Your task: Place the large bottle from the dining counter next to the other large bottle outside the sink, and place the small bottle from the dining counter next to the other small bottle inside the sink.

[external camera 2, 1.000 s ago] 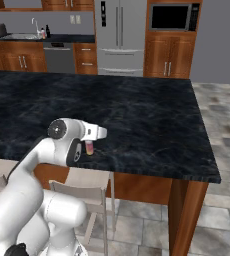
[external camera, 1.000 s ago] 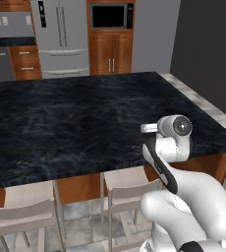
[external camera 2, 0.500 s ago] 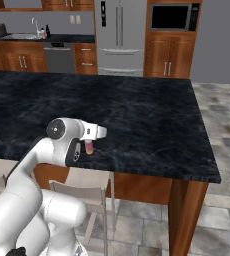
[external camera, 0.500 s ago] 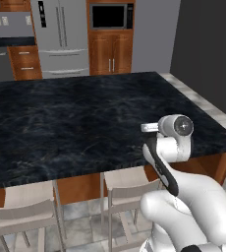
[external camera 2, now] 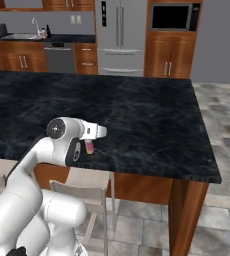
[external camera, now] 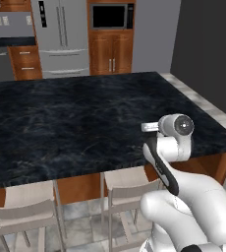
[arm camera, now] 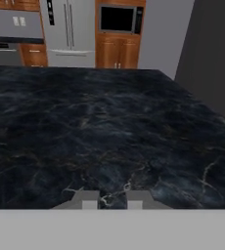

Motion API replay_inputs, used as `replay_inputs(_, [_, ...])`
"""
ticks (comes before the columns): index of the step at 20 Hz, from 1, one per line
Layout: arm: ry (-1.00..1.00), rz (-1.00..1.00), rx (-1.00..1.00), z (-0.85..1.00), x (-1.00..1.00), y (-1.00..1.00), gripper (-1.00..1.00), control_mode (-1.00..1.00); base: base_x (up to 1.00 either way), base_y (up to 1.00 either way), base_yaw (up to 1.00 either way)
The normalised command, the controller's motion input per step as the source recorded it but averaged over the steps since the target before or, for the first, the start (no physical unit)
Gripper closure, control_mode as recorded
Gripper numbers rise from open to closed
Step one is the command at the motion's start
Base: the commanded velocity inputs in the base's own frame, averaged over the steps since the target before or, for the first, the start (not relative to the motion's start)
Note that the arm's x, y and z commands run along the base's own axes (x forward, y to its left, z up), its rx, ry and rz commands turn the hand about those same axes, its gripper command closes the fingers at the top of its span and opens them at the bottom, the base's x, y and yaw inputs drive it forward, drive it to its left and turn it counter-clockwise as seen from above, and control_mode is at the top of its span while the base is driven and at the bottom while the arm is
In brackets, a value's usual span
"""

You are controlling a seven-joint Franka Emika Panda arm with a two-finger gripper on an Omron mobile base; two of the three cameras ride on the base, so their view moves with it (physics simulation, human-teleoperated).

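A small bottle (external camera 2: 89,147), pinkish with a darker base, hung upright just below the white hand of the robot arm in the right base view, near the front edge of the dark marble counter (external camera 2: 152,120). Its long axis ran vertically, and it lay directly under the end effector (external camera 2: 90,142), which pointed forward over the stone, so nothing separated the two. The end effector's jaws stood nearly together, and by the look of it they were closed on the small bottle, though the grip itself was too small to make out. In the hand view the two fingertips (arm camera: 90,201) stood close together at the bottom edge, the veined black surface stretching away beyond them.

From the left base view the arm's wrist (external camera: 176,127) sat over the near right part of the counter, hiding the bottle. The next move, judged from the task, called for carrying the bottle off to the sink (external camera 2: 18,36), which lay well apart on the far wall run, left of the dishwasher (external camera 2: 60,56). A steel refrigerator (external camera 2: 119,35) and a built-in microwave (external camera 2: 172,17) in wooden cabinets closed the room behind. Pale stools (external camera: 129,194) stood tucked under the counter's near edge, on a tiled floor (external camera 2: 222,155).
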Motion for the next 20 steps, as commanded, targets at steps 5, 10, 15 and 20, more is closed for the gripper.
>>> replay_inputs(5, [0.00, 0.00, 0.00, 0.00, 0.00, 0.00, 1.00, 1.00, -0.25, 0.46, 0.03])
replay_inputs(10, [0.00, 0.00, 0.00, 0.00, 0.00, 0.00, 1.00, 1.00, -0.40, 0.64, 0.05])
replay_inputs(15, [0.00, 0.00, 0.00, 0.00, 0.00, 0.00, 1.00, 1.00, -0.30, 0.62, 0.04])
replay_inputs(20, [0.00, 0.00, 0.00, 0.00, 0.00, 0.00, 1.00, 1.00, -0.06, 0.74, 0.03])
